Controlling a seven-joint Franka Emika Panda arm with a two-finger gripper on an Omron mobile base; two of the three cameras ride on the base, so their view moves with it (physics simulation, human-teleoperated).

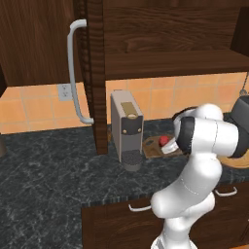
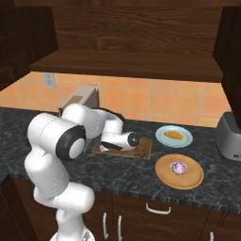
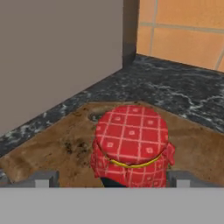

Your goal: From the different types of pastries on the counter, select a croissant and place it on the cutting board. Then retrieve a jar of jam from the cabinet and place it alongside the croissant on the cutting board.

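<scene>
Jar of jam (image 3: 131, 146) standing on the cutting board (image 3: 52, 148).
We are seeing the gripper (image 3: 113, 178) with its 2 fingertips spread either side of the jar, seemingly not clamping it, near the board's holed end.

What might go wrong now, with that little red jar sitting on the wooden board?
The croissant lies on the blue plate, not on the cutting board, so the job could end half done. The pincer brackets the jar of jam; pulling away crookedly might tip it. The coffee machine stands close beside.
</scene>
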